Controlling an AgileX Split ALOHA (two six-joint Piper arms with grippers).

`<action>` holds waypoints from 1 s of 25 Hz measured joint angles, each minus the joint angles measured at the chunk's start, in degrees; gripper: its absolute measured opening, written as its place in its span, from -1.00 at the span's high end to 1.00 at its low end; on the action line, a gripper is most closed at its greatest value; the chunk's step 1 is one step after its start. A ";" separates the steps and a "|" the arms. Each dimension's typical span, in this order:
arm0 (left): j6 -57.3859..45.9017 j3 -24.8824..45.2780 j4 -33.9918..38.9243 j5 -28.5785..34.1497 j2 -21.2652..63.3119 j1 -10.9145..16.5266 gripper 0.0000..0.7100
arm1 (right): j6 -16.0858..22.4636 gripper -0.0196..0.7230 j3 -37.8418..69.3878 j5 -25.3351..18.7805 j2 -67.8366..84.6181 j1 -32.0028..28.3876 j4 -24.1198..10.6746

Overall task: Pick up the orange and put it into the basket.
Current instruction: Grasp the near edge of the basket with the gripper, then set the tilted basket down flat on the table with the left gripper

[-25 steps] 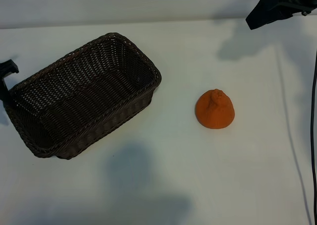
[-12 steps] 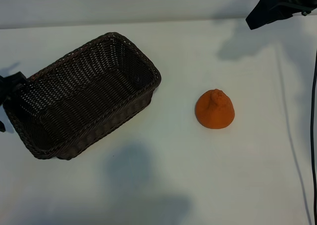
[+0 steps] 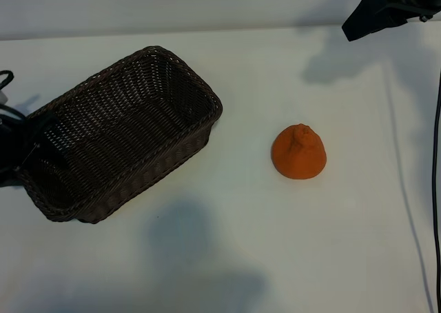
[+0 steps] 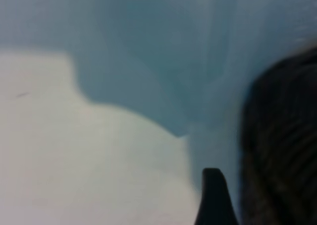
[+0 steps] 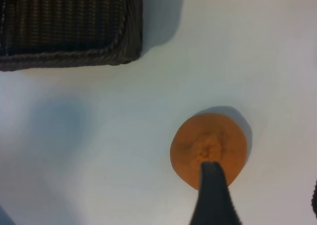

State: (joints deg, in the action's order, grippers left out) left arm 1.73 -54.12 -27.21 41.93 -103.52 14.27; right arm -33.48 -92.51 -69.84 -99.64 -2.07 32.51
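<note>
I find the orange [image 3: 298,152] matte, bumpy-skinned and cone-shaped with a raised knob on top, sitting alone on the white worktop [image 3: 262,258] toward its right side. The wicker basket [image 3: 148,154] lies well apart, toward the left edge, set askew, nothing in it. Bare worktop surrounds the fruit on all sides. The left claw [image 3: 12,147] is at the basket's left end, fingers apart, clamping nothing. The right claw [image 5: 257,205] hangs above the orange near the far right corner, fingers apart.
</note>
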 joint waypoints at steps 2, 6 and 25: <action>1.16 0.00 -1.76 0.17 0.00 0.00 -0.37 | 0.00 -0.30 0.00 0.00 0.00 0.00 0.00; 1.51 0.00 -1.92 0.21 0.00 0.00 -0.07 | 0.00 -0.30 0.00 0.00 0.00 0.00 0.00; 1.73 -1.11 -1.09 6.68 -0.15 0.00 0.55 | -0.04 -0.30 0.00 0.00 0.00 0.00 0.00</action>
State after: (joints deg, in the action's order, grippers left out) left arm 3.46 -55.23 -28.30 48.61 -103.67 14.27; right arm -33.52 -92.51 -69.84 -99.64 -2.07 32.51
